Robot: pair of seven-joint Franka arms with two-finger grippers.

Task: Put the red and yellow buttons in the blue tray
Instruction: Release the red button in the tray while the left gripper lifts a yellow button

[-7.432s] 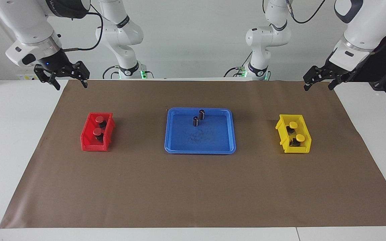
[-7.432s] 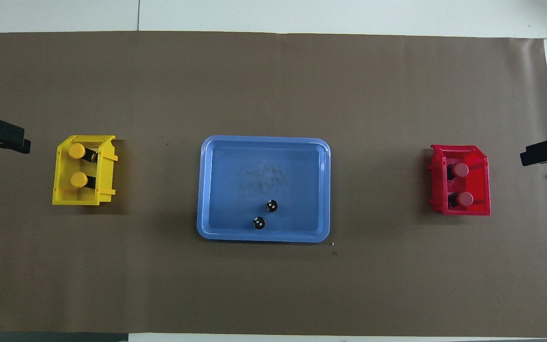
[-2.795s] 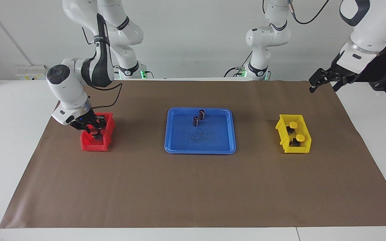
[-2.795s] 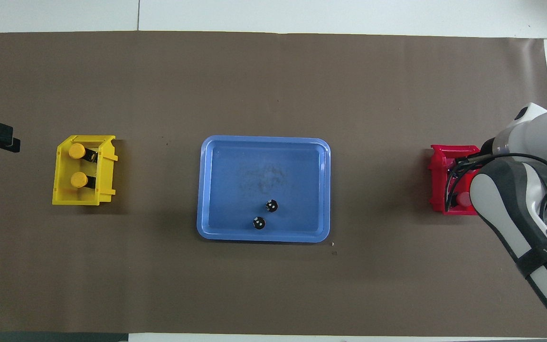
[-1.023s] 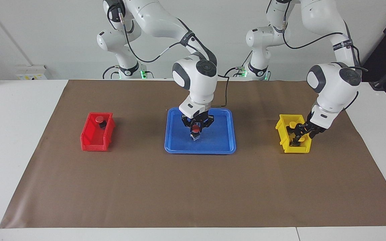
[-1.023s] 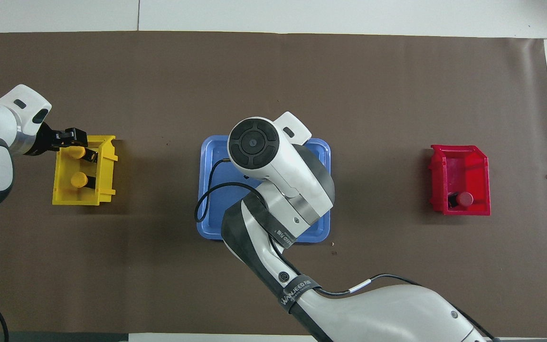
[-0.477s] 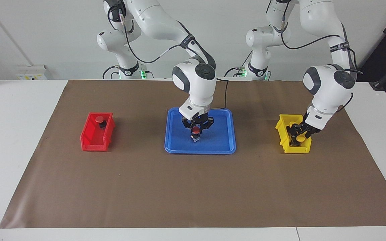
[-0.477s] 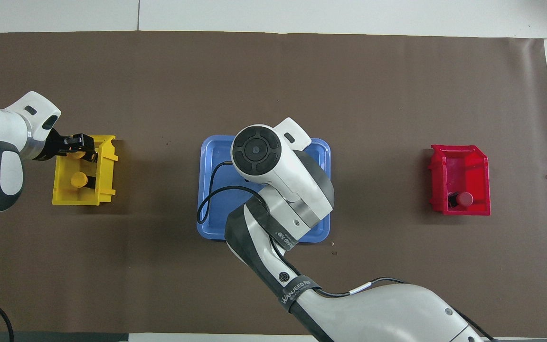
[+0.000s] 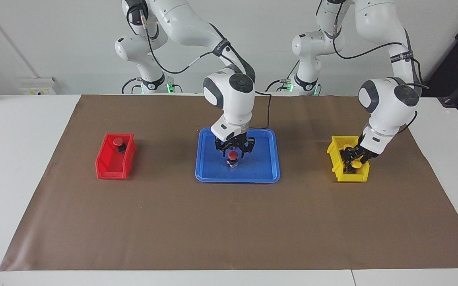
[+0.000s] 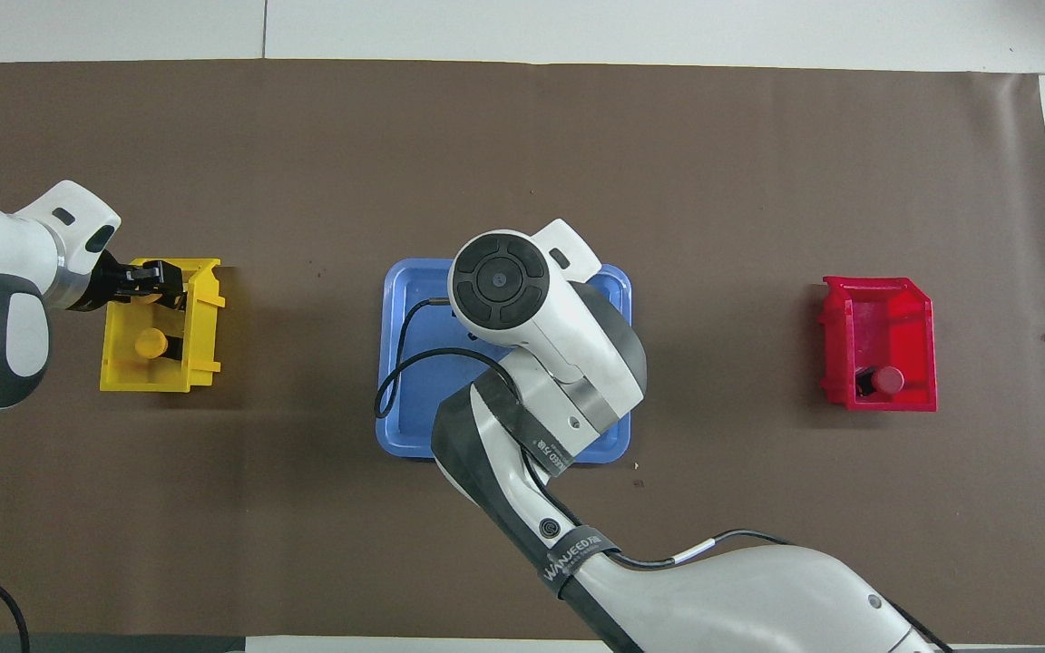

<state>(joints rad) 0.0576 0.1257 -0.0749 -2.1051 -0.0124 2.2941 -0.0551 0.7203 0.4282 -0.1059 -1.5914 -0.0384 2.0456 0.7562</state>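
- Right gripper [image 9: 233, 151] hangs low over the blue tray [image 9: 266, 167], fingers spread apart either side of a red button [image 9: 233, 158] standing in the tray, released
- Second red button [image 9: 118, 143] sits in the red bin [image 9: 109, 167]
- Left gripper [image 9: 353, 159] is down inside the yellow bin [image 9: 334, 153] among the yellow buttons [image 10: 151, 343]; grip there can't be made out

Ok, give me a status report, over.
Right gripper open over blue tray, one red button standing in it. Left gripper down in yellow bin, at a yellow button. Second red button in red bin; nothing blocking.
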